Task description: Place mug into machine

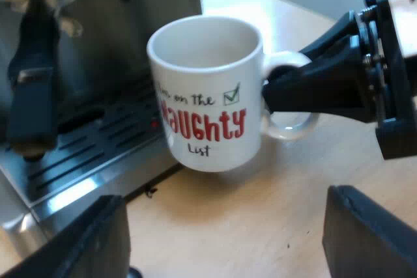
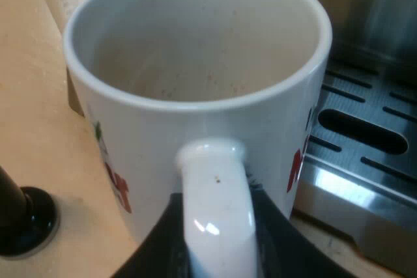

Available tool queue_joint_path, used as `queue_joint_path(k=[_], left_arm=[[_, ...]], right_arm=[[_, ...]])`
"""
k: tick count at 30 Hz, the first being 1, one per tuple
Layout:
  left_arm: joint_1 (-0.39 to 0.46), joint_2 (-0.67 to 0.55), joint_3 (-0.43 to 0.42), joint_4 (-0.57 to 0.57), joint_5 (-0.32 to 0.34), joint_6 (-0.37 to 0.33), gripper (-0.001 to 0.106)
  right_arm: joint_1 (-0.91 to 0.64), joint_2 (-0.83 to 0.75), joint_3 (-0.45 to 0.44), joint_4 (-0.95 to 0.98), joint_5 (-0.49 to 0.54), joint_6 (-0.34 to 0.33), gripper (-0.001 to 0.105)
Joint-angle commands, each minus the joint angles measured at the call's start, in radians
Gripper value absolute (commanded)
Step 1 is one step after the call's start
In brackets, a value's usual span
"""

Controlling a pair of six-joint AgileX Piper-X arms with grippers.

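Two things worry me here, honestly. The mug (image 1: 205, 96) hangs upright in the air, pinched only by its handle (image 2: 215, 206) in the right gripper (image 1: 277, 89), whose fingers are clamped on either side of that loop. It sits just beside the edge of the drip tray (image 1: 85, 154) on the machine (image 1: 130, 30), over the table (image 1: 293, 180) and not over the grate yet, so I'd call the job maybe halfway. First risk: a glazed handle is slick, and all the weight hangs off to one side of the grip, so a quick sideways move could let the cup swing or droop. Second: the bottom of the cup looks only a little higher than the tray's metal lip, so going straight across could clip that lip and twist the cup out of the pinch. There's also a dark handle (image 1: 29, 96) hanging over the tray, and the rim could bump it if the cup goes in too deep. Left gripper (image 1: 225, 239) is wide open, holding nothing, hovering near the mug over the table, so no backup there.
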Motion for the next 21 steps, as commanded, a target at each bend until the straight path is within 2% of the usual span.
queue_joint_path(k=[1,4,6,9,15,21], left_arm=[[0.077,0.002,0.007,-0.013,0.089,0.033,0.064],[0.160,0.002,0.008,-0.013,0.156,0.083,0.064],[0.186,0.002,0.008,-0.013,0.181,0.083,0.064],[0.182,0.002,0.008,-0.013,0.205,0.083,0.064],[0.139,0.002,0.008,-0.013,0.205,0.083,0.064],[0.131,0.002,0.008,-0.013,0.205,0.083,0.064]], right_arm=[[-0.001,0.016,-0.020,-0.099,0.009,0.003,0.000],[-0.001,0.050,-0.023,-0.137,0.020,0.003,0.000],[-0.010,0.070,-0.028,-0.153,0.020,0.003,0.000],[-0.023,0.103,-0.048,-0.174,0.018,0.003,0.000],[-0.032,0.177,-0.114,-0.173,0.016,0.003,0.000],[-0.032,0.254,-0.149,-0.192,0.047,0.003,0.000]])
